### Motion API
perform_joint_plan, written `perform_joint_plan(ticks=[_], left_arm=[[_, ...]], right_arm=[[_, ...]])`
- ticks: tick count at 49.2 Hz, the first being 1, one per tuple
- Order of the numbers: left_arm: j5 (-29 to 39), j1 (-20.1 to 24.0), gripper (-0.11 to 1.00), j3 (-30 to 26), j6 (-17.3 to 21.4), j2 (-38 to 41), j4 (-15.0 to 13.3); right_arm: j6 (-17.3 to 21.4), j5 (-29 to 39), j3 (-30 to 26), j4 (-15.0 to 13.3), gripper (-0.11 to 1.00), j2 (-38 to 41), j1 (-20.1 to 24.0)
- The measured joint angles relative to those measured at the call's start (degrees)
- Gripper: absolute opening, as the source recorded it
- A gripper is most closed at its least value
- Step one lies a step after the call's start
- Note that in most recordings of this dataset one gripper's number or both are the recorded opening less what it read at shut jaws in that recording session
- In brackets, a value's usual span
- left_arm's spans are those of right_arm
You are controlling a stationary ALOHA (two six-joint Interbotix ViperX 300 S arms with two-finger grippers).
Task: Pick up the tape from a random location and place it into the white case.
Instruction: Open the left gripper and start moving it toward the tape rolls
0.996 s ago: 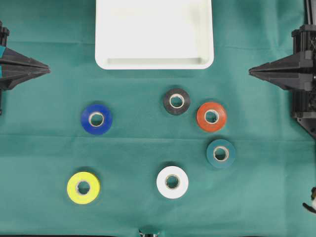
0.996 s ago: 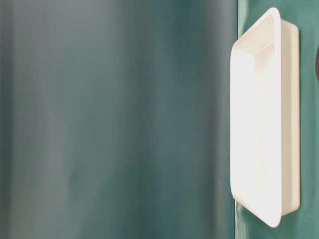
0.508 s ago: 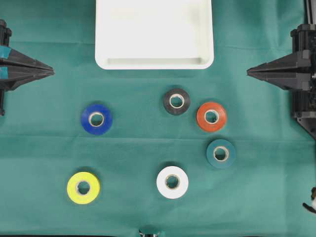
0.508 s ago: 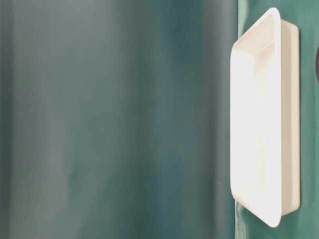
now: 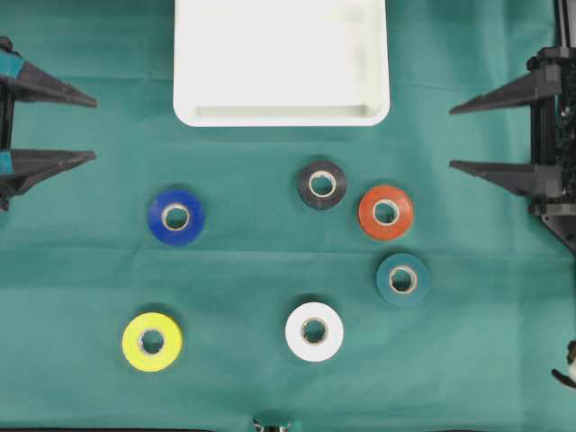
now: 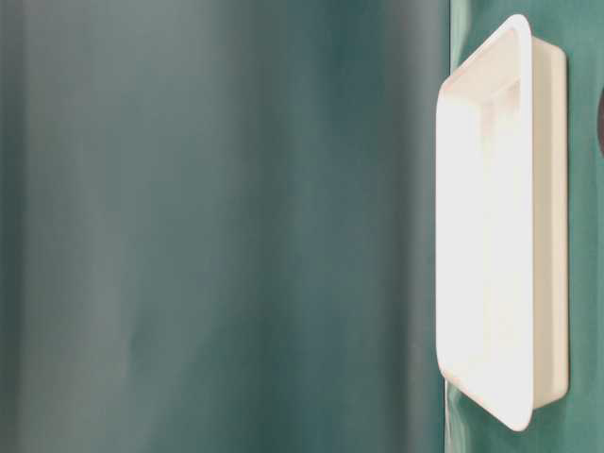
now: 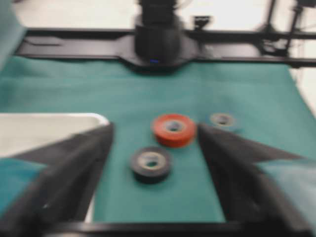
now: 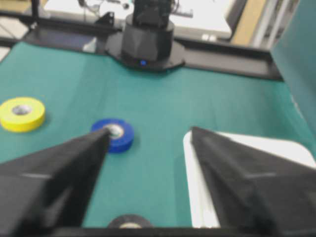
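A green cloth [image 5: 270,270] covers the whole table. On it, at twelve o'clock in the overhead view, lies the white case [image 5: 281,112], its far edge cut off by the frame; nothing shows inside it. The table-level view shows the same case [image 6: 547,226] side-on at the right edge, against blurred green.

The left gripper [image 5: 93,130] sits at nine o'clock, pointing toward the centre, its two black fingers spread wide with only cloth between the tips. It holds nothing. The right gripper [image 5: 452,137] sits at three o'clock, pointing back toward the left one, fingers equally wide apart and holding nothing. Both are well apart from every roll.

Six tape rolls lie flat on the cloth, all outside the case. The black roll [image 5: 321,184] is just past centre toward one o'clock, nearest the case. The orange roll [image 5: 386,211] lies just beside it toward three o'clock, and the teal roll [image 5: 402,280] near that toward four. The white roll [image 5: 314,332] is at six o'clock. The blue roll [image 5: 176,217] lies toward nine, and the yellow roll [image 5: 152,342] at seven to eight, well apart from the others.

The left wrist view, blurred, frames the black and orange rolls between its fingers; the right wrist view shows the blue roll at one fingertip.
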Motion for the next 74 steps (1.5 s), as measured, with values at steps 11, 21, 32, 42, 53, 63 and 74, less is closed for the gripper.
perform_joint_plan(ticks=[11, 21, 32, 42, 53, 63, 74], left_arm=[[1.3, 0.1, 1.00, 0.0, 0.1, 0.1, 0.0], [1.4, 0.0, 1.00, 0.0, 0.1, 0.2, 0.0], [1.4, 0.1, 1.00, 0.1, 0.0, 0.2, -0.1], [1.4, 0.1, 1.00, 0.0, -0.3, 0.2, 0.0], [1.5, -2.1, 1.00, 0.0, -0.4, 0.2, 0.0], [1.5, -8.0, 1.00, 0.0, -0.9, 0.2, -0.1], [1.4, -14.9, 1.00, -0.4, -0.9, 0.2, -0.1]], right_arm=[[0.0, 1.4, -0.4, 0.0, 0.93, 0.9, 0.0], [0.1, 2.4, -1.3, 0.0, 0.93, 1.8, 0.0], [0.1, 2.4, -1.6, 0.0, 0.93, 2.1, 0.0], [0.1, 2.4, -1.6, 0.0, 0.93, 2.1, 0.0], [0.1, 2.4, -1.6, 0.0, 0.92, 2.1, 0.0], [0.1, 2.4, -1.8, 0.0, 0.92, 2.1, 0.0], [0.1, 2.4, -1.8, 0.0, 0.92, 2.1, 0.0]])
